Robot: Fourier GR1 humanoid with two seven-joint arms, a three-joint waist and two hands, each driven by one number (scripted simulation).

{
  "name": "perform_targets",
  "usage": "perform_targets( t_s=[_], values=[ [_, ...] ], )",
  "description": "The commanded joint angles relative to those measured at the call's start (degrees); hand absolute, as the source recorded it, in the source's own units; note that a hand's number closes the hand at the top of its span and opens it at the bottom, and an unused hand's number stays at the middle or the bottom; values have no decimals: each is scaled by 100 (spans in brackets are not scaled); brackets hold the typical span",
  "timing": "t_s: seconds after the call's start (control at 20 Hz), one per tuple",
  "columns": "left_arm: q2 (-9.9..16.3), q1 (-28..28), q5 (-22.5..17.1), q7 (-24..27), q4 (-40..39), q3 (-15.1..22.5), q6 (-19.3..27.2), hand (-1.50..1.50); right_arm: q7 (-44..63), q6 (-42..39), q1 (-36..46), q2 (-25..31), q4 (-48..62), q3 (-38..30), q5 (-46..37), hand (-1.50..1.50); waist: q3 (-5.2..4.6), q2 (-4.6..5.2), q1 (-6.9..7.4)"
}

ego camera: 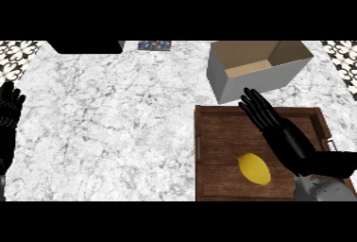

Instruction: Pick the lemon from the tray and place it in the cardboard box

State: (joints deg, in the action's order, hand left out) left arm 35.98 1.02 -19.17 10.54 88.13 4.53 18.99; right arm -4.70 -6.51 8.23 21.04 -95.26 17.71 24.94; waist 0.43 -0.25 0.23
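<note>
**Right hand poised over the tray, lemon not yet grasped**

Head view: the lemon point(255, 168) lies in the wooden tray point(209, 142) at lower right. The right hand point(275, 125), fingers straight and released, stretches above it, likely lining up a grasp. The cardboard box point(241, 80) stands open just beyond the tray. The left hand point(8, 106) rests at the left edge, fingers relaxed.

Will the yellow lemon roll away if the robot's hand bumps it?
Probably a little: the lemon is rounded and smooth, so a nudge could roll it. Its pointed ends should make it wobble rather than roll straight, and the tray's raised rim would likely stop it.
</note>
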Motion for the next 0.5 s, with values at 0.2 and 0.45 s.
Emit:
perform_targets(
  t_s=[0.2,0.45],
  values=[
    [153,739,562,-124,239,835,-649,0,-223,-1353,1285,1303,-419,-1429,756,-150,-35,64,-303],
    [-47,990,575,-165,182,1260,-1137,0,-1360,-2401,1231,2461,706,-1910,-375,-150,-28,96,-120]
  ],
)
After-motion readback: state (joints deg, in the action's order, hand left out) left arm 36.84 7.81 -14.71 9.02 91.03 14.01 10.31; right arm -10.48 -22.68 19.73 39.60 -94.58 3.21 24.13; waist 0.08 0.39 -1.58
